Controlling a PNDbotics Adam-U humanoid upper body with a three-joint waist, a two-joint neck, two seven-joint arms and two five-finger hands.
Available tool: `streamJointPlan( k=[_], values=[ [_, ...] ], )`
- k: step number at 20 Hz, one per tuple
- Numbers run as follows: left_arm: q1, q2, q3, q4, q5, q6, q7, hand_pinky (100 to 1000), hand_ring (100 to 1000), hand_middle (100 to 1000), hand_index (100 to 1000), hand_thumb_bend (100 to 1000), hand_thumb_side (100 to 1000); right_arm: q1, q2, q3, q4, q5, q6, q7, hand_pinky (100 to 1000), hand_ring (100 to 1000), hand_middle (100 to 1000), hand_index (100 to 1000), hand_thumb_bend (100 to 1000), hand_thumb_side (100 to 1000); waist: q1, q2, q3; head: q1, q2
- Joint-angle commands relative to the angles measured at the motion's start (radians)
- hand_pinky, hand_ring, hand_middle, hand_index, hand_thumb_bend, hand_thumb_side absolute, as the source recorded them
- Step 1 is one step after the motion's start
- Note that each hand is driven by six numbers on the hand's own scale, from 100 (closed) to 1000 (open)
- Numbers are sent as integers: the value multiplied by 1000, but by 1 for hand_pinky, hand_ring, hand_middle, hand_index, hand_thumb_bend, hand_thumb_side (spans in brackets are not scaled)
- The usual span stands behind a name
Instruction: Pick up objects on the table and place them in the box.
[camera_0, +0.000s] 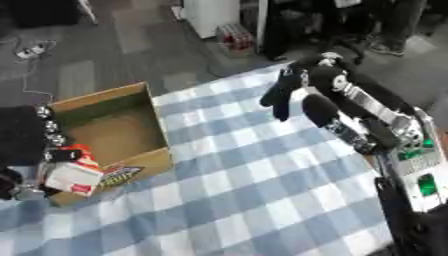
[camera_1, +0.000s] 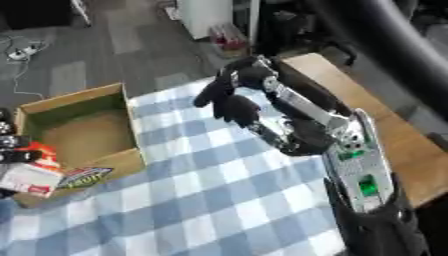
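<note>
An open cardboard box (camera_0: 160, 125) stands at the left end of the blue-and-white checked table (camera_0: 262, 190). My left hand (camera_0: 59, 154) comes in from the left edge and is curled on a white and red carton (camera_0: 74, 177), held at the box's near left corner. A colourful logo is printed on the box's front wall beside the carton. My right hand (camera_0: 282, 95) hangs above the table's far side, right of the box. Its black fingers droop and hold nothing.
My right forearm (camera_0: 367, 120), with its silver parts and green lights, crosses the right side of the view. A wooden surface (camera_1: 385, 125) lies right of the cloth. Beyond the table is grey floor with a white cabinet (camera_0: 210, 15) and red cans (camera_0: 234, 36).
</note>
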Motion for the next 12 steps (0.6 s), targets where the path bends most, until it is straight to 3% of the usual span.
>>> streamJointPlan(
  k=[1,2,3,4,5,7,10,11,12],
  values=[
    [-85,-93,63,270,-167,49,86,420,335,501,490,100,713,-28,14,8,-13,-5,-190,183,445,412,465,726,100,1000,-3,-6,-13,1,-102],
    [-105,-127,87,399,-256,132,53,1000,1000,1000,993,156,1000,-33,20,12,-13,-4,-191,183,446,414,466,724,100,1000,-3,-5,-19,-12,-159],
    [-122,-172,114,520,-335,209,3,1000,1000,1000,1000,163,1000,-37,26,15,-13,-3,-191,183,447,414,466,724,100,1000,-4,-4,-25,-20,-192],
    [-135,-213,140,617,-382,265,-35,1000,1000,1000,1000,208,1000,-38,30,16,-13,-2,-191,183,446,414,465,724,100,1000,-5,-5,-25,-24,-202],
    [-145,-242,158,685,-396,292,-60,1000,1000,1000,1000,208,1000,-38,31,17,-13,0,-190,183,446,414,465,724,100,1000,-5,-6,-25,-26,-204],
    [-146,-270,173,733,-341,277,-79,1000,1000,1000,1000,240,1000,-35,28,19,-13,9,-187,183,446,415,466,731,100,1000,-5,-9,-20,-26,-185],
    [-94,-239,141,546,-100,210,-44,1000,1000,1000,1000,195,1000,-28,17,24,-13,15,-186,183,445,413,465,740,100,1000,-4,-13,-6,-23,-136],
    [-70,-215,126,453,-5,202,-50,1000,1000,1000,1000,100,1000,-25,14,24,-13,17,-185,183,445,413,465,741,100,1000,-3,-13,-2,-21,-123],
    [-51,-188,122,339,103,209,-49,1000,1000,1000,1000,179,1000,-20,8,21,-13,21,-182,183,445,412,464,743,100,1000,-3,-15,6,-15,-98]
  ],
)
